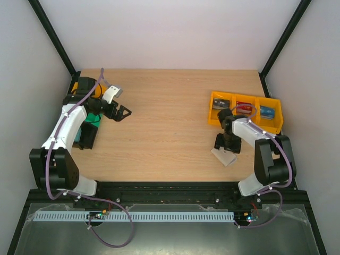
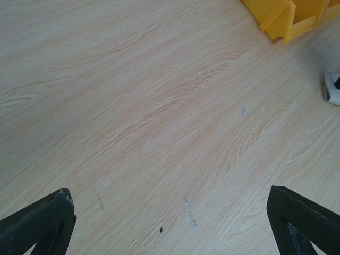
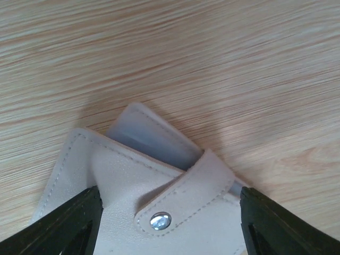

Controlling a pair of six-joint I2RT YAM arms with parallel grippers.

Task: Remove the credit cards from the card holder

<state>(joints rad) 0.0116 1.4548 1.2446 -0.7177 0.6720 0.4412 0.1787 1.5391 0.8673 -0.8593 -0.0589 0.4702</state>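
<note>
Squarely astride the card holder [image 3: 106, 170], perhaps in contact, the wide-open right gripper [image 3: 170, 194]; left gripper [image 2: 169, 190] likewise wide open, empty.

Right wrist view: card holder [image 3: 111, 186] runs off the bottom edge. Only 1 corner & the snap tab [image 3: 186, 196] show; inside hidden. A pale flap [image 3: 151, 133] pokes out behind it; can't tell if it's a card or part of the holder. Here the right jaws are cropped to 2 dark tips at the bottom corners, contact w/ the holder unclear.

Top view: right arm [image 1: 249, 133] covers only the back part of the holder. The yellow bin [image 1: 213, 118] has 3 compartments, contents too small to ID. The left arm [image 1: 66, 127] half-hides a green item [image 1: 94, 120] & an orange item [image 1: 79, 85].

Left wrist view: yellow bin cut off top-right, a white-&-black thing [image 2: 332, 87] cropped at the right edge, left jaws cut off at the bottom.
</note>
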